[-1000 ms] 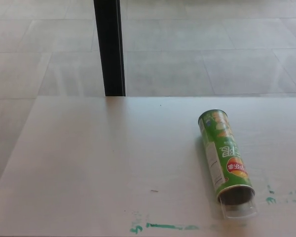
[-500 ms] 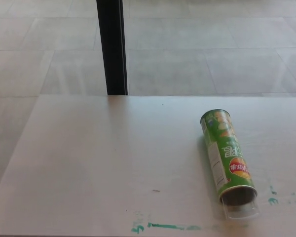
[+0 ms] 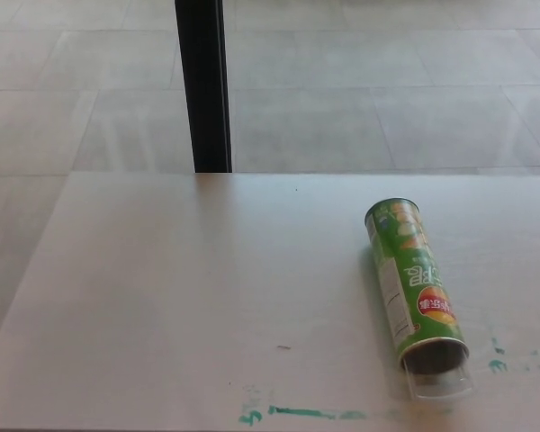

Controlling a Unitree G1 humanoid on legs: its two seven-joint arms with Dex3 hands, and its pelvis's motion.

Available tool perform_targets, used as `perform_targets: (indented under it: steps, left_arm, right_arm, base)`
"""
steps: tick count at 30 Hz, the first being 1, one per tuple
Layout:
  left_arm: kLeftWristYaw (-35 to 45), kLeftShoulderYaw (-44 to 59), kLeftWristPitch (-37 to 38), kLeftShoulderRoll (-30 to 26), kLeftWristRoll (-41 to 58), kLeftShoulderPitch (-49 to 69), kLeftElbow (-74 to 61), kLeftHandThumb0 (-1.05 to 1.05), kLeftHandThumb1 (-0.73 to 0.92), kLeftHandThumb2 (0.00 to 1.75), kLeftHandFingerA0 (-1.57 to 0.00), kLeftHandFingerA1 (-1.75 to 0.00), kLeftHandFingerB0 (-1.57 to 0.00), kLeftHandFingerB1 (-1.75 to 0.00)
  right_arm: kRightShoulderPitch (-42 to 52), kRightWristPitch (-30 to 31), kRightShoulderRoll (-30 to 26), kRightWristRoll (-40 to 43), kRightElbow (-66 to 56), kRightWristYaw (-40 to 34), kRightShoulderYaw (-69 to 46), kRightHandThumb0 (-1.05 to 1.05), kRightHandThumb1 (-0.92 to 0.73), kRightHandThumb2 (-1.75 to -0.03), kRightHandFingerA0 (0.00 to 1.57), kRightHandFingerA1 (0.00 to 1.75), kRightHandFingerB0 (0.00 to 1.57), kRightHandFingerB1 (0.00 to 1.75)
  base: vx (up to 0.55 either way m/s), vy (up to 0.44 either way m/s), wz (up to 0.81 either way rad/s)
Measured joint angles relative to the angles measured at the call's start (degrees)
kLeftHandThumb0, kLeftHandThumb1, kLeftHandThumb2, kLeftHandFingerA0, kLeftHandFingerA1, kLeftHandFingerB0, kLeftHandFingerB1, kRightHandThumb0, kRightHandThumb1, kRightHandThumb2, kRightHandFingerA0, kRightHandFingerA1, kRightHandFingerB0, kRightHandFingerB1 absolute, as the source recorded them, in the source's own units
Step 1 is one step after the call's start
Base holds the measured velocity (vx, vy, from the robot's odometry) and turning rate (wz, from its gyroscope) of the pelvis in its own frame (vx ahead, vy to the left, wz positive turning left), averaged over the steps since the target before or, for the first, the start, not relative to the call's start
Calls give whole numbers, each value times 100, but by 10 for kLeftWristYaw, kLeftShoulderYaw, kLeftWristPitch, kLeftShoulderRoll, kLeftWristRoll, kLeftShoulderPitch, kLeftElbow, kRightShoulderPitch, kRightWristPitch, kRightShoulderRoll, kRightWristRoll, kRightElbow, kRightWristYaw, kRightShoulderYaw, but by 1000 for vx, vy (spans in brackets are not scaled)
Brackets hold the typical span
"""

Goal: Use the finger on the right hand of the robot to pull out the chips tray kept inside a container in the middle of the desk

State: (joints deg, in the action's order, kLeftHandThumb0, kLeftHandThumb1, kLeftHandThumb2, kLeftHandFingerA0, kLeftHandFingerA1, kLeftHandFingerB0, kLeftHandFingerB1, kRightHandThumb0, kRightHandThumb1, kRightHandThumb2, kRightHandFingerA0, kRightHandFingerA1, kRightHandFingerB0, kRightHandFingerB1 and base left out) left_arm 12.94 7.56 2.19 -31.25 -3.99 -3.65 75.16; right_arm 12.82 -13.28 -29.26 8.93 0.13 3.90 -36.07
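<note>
Oddly, neither of the robot's hands showed anywhere in the head view, so I could not tell whether the fingers were spread or closed on anything.

The green chips container (image 3: 415,286) lay on its side on the pale desk (image 3: 180,288), in the right half of the frame and a little below the middle. It was angled slightly, its closed end toward the upper part of the picture and its open mouth toward the lower right. At that mouth a clear plastic tray (image 3: 440,383) poked out just past the rim, resting on the desk near the bottom edge of the frame; what lay deeper inside the dark opening was too dim to make out.

Teal marks (image 3: 306,413) smeared the desk along the bottom centre, with a few more to the right of the container's mouth. Beyond the far edge of the desk was grey tiled floor (image 3: 387,99), and a black upright post (image 3: 203,85) stood in the upper left of centre.
</note>
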Motion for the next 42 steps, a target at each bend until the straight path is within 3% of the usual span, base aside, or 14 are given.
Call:
perform_targets:
  steps: [1, 2, 4, 6, 8, 10, 15, 19, 25, 29, 33, 37, 42]
  left_arm:
    - [0, 0, 0, 0, 0, 0, 0, -50, 70, 61, -49, -63, -51, -52]
    - [0, 0, 0, 0, 0, 0, 0, -48, 68, 60, -56, -65, -57, -53]
    - [0, 0, 0, 0, 0, 0, 0, -49, 66, 61, -54, -64, -53, -52]
    - [0, 0, 0, 0, 0, 0, 0, -49, 66, 61, -54, -64, -53, -52]
    - [0, 1, 0, 0, 0, 0, 0, -50, 69, 60, -57, -66, -55, -53]
    - [0, 1, 0, 0, 0, 1, 0, -50, 68, 61, -61, -69, -58, -56]
    - [0, 1, 0, 0, 0, 1, 1, -49, 68, 60, -53, -63, -53, -52]
    - [0, 1, 0, 0, 0, 2, 1, -47, 70, 61, -58, -67, -54, -53]
    - [0, 0, 0, 0, 0, 3, 1, -50, 71, 61, -56, -63, -54, -52]
    - [0, 0, 0, 0, 0, 3, 1, -48, 69, 60, -55, -63, -56, -52]
    - [0, 0, 0, 0, 0, 4, 1, -50, 69, 61, -59, -70, -56, -54]
    - [0, -1, 0, 0, 0, 4, 1, -49, 70, 61, -58, -66, -54, -52]
    - [0, -1, 0, 0, 0, 3, 1, -48, 70, 61, -56, -65, -52, -51]
  right_arm:
    - [0, 2, 0, -4, -19, 0, 9, -10, -51, -55, 99, 104, 37, 40]
    - [0, 6, 0, -10, -43, 1, 22, -18, -50, -56, 100, 96, 38, 41]
    - [0, 11, 0, -22, -78, 3, 45, -22, -50, -57, 103, 94, 40, 41]
    - [1, 19, 0, -38, -119, 6, 77, -22, -50, -57, 103, 94, 40, 41]
    - [1, 27, 0, -55, -154, 9, 109, -17, -51, -55, 102, 105, 39, 40]
    - [2, 33, -1, -70, -177, 13, 138, -19, -51, -55, 99, 102, 40, 40]
    - [2, 51, -5, -114, -224, 24, 206, -20, -52, -55, 99, 95, 41, 39]
    - [2, 65, -13, -148, -248, 34, 248, -22, -52, -55, 99, 102, 42, 39]
    - [2, 81, -27, -196, -258, 48, 304, -22, -52, -57, 101, 98, 43, 41]
    - [-4, 89, -34, -228, -257, 55, 340, -17, -48, -60, 100, 112, 42, 44]
    - [-22, 92, -45, -265, -245, 60, 378, -21, -44, -62, 104, 104, 44, 46]
    - [-41, 93, -54, -296, -225, 62, 408, -21, -43, -61, 104, 106, 44, 47]
    - [-70, 95, -69, -336, -194, 63, 445, -23, -46, -63, 96, 115, 41, 47]
  base:
    - [0, 0, 0]
    - [0, 0, 0]
    - [0, 0, 0]
    - [0, 0, 0]
    - [0, 0, 0]
    - [0, 0, 0]
    - [0, 0, 0]
    - [0, 0, 0]
    - [0, 0, 0]
    - [0, 0, 0]
    - [0, 0, 0]
    - [0, 0, 0]
    - [0, 0, 0]
